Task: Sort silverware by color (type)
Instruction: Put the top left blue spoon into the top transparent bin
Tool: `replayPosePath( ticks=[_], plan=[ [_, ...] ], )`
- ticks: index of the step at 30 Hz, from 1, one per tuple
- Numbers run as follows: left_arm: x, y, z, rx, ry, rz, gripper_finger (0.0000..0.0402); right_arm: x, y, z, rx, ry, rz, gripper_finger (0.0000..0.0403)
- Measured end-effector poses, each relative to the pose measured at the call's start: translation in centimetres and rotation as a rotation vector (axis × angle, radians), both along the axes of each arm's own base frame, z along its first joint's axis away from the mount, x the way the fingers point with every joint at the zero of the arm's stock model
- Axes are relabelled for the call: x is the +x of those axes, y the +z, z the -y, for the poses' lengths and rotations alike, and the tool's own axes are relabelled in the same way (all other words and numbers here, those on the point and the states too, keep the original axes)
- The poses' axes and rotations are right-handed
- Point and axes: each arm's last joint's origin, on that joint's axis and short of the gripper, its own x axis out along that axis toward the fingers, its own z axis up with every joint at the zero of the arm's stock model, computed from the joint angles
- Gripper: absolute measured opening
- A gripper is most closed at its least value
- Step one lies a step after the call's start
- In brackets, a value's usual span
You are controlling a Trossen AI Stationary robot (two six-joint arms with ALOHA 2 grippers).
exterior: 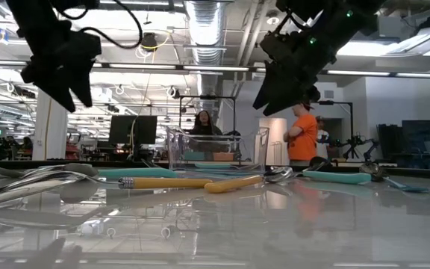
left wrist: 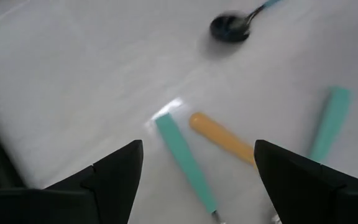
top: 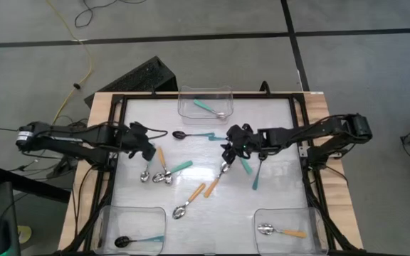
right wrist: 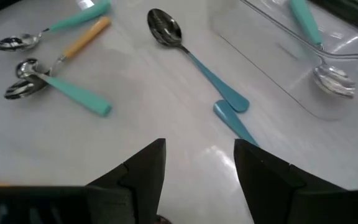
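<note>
Your right gripper (top: 230, 144) hangs above the counter (top: 276, 188) with jaws apart and empty; the black-bowled spoon (right wrist: 188, 56) lies just beyond them, untouched. Your left gripper (top: 142, 144) hovers with jaws spread wide over a teal handle (left wrist: 185, 162) and an orange handle (left wrist: 222, 138), touching neither.

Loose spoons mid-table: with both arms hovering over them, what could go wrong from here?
Near the left gripper, spoons lie touching, bowls together, so a grasp may drag a neighbour. Under the right gripper, teal handles sit close together; its fingers might catch the wrong type.
</note>
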Motion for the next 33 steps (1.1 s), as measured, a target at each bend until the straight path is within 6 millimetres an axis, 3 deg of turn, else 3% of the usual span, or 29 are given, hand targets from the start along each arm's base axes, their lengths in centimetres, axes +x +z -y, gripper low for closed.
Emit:
replayPosePath(
  ticks=[12,21,33],
  plan=[
    [1.6,-2.7,1.6,0.014,0.027,-0.190,0.0293,0.0,0.0,0.0,0.002,0.002,0.000,0.0215],
    [2.5,-4.3,3.4,-0.020,0.007,-0.266,0.0293,0.0,0.0,0.0,0.002,0.002,-0.002,0.0215],
    [4.2,-6.1,3.9,-0.035,-0.047,-0.297,0.0293,0.0,0.0,0.0,-0.003,0.008,-0.008,0.0215]
  ],
)
